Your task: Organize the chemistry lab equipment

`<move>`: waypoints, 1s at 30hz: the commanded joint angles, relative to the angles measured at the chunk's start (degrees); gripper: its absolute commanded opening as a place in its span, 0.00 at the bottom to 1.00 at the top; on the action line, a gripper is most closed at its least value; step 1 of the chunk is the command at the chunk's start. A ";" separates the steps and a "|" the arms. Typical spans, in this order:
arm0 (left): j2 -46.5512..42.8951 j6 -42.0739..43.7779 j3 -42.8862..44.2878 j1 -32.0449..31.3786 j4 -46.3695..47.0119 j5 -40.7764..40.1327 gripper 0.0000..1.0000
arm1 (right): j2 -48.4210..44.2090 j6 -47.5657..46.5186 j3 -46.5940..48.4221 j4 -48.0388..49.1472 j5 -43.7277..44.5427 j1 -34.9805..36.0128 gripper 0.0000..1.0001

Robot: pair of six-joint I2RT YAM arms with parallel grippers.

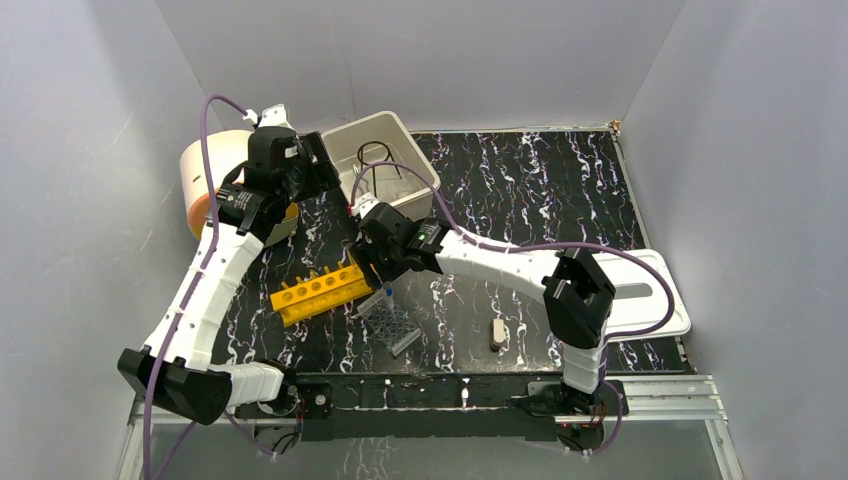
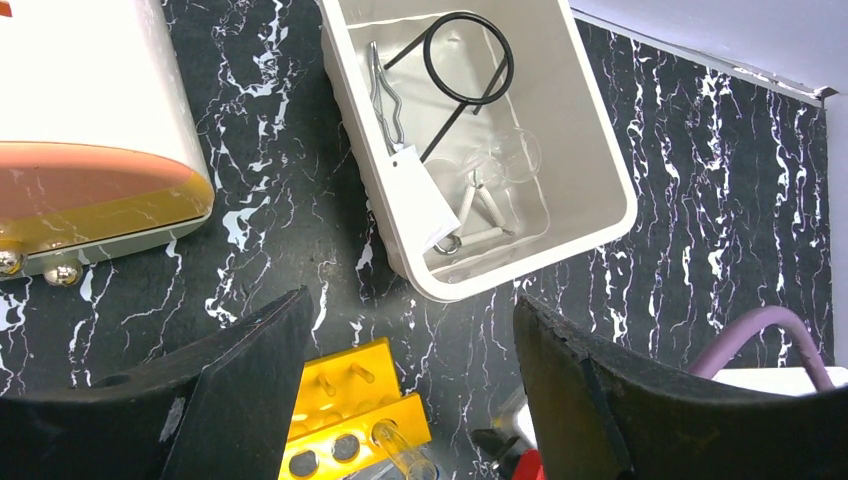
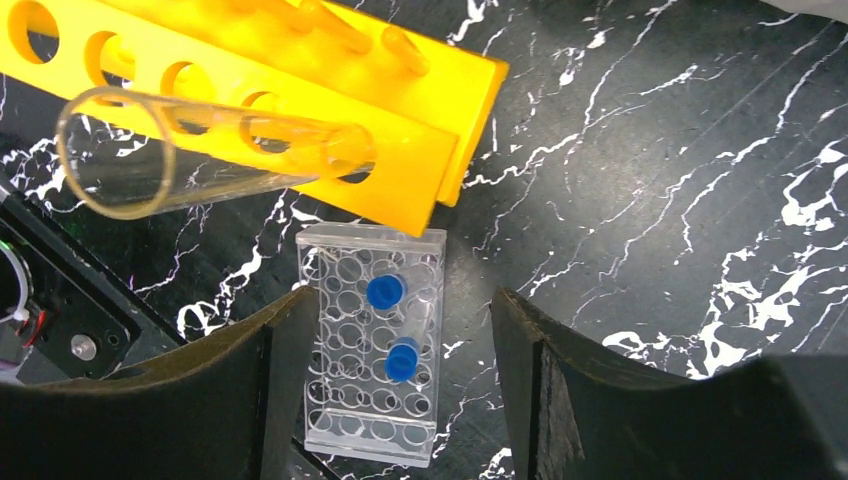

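Overhead view of a black marbled table (image 1: 560, 190) with 2 robot arms. The right gripper (image 3: 398, 300) hangs empty with its fingers spread, directly above a clear well rack (image 3: 365, 400) that lies flat on the table. In the right wrist view the rack sits between the 2 spread fingers, a little toward the left one, and its long axis runs parallel to them. 2 blue-tipped tools (image 3: 385, 291) stand in its wells, 1 behind the other along that axis. Just beyond the clear rack's far end stands a yellow rack (image 3: 300, 60) upright, with a glass test tube (image 3: 200, 150) in its end hole. The right arm is clearly the nearer one: it reaches from its base at the near right, elbow raised, forearm running left across the table, wrist tipped downward. The left gripper (image 2: 412, 300) is also spread and empty, held high beside the near-left corner of the beige tub (image 2: 610, 170), at the end of an arm stretched toward the far left. Inside the tub lie a black wire ring-stand (image 2: 447, 131), metal forceps (image 2: 383, 95), a pale triangle (image 2: 482, 212), clear round dishes (image 2: 515, 155) and a small bag (image 2: 420, 195). A flat white lid (image 1: 650, 300) lies at the far right.
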 commanded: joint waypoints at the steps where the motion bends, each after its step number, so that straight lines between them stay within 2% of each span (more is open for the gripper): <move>1: -0.85 0.12 0.19 0.72 -0.74 1.54 0.72 | 1.38 -1.38 4.14 -1.14 1.77 1.16 0.73; 12: -1.56 -0.14 -1.54 0.98 -0.59 1.99 0.72 | 4.86 2.16 6.31 -2.78 4.76 1.46 0.72; 16: -1.91 -0.20 -2.17 1.08 -0.44 1.98 0.72 | 5.30 2.89 6.85 -4.54 7.77 1.46 0.69; 25: -2.20 -0.17 -2.86 1.21 -0.24 1.90 0.72 | 4.56 3.30 6.18 -5.41 7.87 1.46 0.58; 30: -2.35 -0.03 -3.17 1.32 -0.22 1.81 0.72 | 3.97 3.47 5.74 -5.32 7.73 1.46 0.57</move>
